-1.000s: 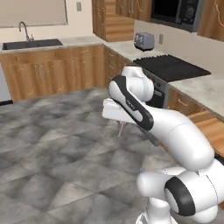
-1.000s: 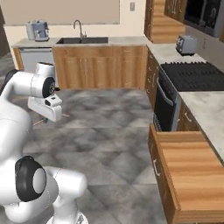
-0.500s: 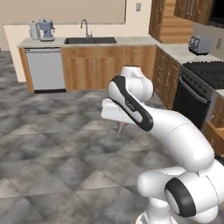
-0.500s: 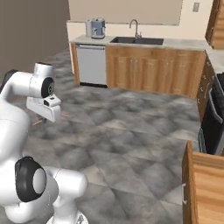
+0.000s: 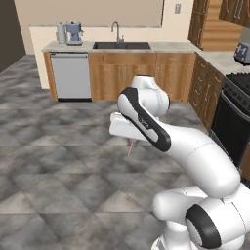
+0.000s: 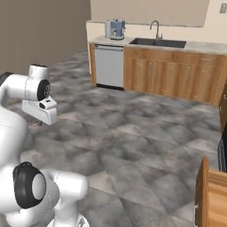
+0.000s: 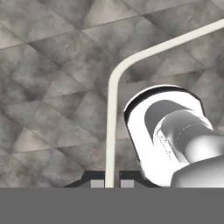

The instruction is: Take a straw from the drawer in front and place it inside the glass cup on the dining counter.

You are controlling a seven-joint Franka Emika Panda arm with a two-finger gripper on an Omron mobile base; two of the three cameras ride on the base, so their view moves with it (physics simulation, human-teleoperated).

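Note:
My gripper (image 7: 109,183) is shut on the straw (image 7: 111,109), which rises pale and thin between the two finger tips and bends off to the upper right. In the left base view the straw (image 5: 130,147) hangs as a short pinkish line under the white hand, above the grey stone floor. The right base view has the hand (image 6: 42,111) at the left, held over the floor. One corner of the open brown wood drawer (image 6: 212,195) stands at the lower right of that view. The glass cup and the dining counter are out of view.
A wood cabinet run with a sink (image 5: 121,45), a dishwasher (image 5: 71,76) and a coffee machine (image 5: 73,33) lines the far wall. A black stove (image 5: 233,114) and a toaster (image 5: 242,52) stand at the right of the left base view. Grey tiled floor (image 5: 53,166) spreads out to the left.
The whole picture has swung: the base has turned, so the sink wall slid rightward and the drawer moved to the edge. The arm keeps its pose, the straw still gripped.

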